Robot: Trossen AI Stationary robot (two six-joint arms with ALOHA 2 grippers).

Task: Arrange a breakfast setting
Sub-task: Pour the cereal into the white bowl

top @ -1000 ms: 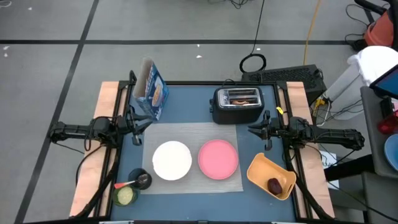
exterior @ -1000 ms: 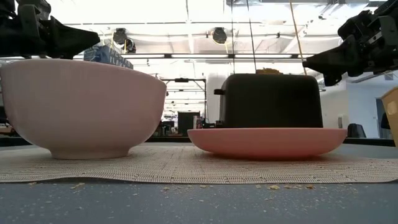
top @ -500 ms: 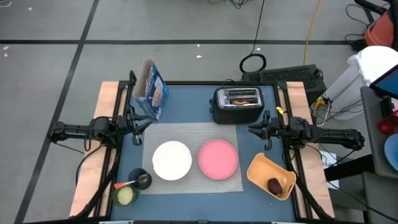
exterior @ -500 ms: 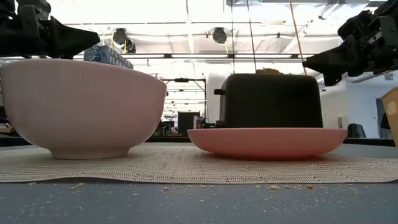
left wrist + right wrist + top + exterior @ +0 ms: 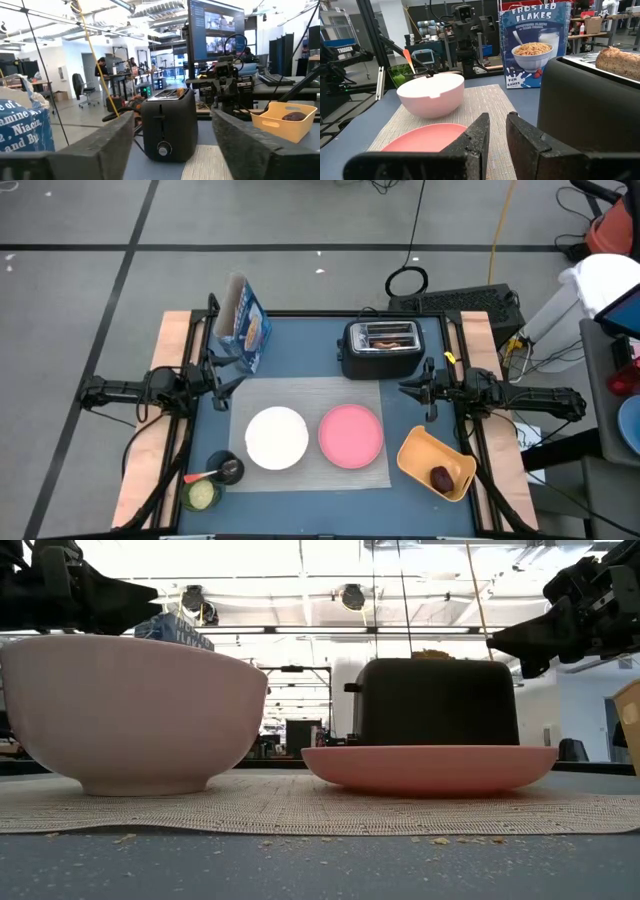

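Observation:
A white bowl [image 5: 277, 437] and a pink plate [image 5: 351, 434] stand side by side on the grey mat [image 5: 310, 395]. A brown toast slice [image 5: 620, 61] sticks up from a slot of the black toaster [image 5: 380, 350]. A small dark red fruit [image 5: 441, 477] lies in the yellow-orange dish [image 5: 425, 450]. A spoon [image 5: 212, 473] rests in a dark cup at the near left. My left gripper [image 5: 228, 372] hovers open by the mat's far left corner. My right gripper [image 5: 425, 390] hovers right of the mat, its fingers [image 5: 480, 127] almost together, empty.
A blue cereal box [image 5: 243, 325] stands at the far left, just beyond my left gripper. A green cup [image 5: 202, 495] sits by the dark cup [image 5: 226, 468] at the near left corner. No bare table shows between the toaster and the mat.
My left gripper has opened its fingers while staying by the mat's far left corner. Nothing on the table has moved.

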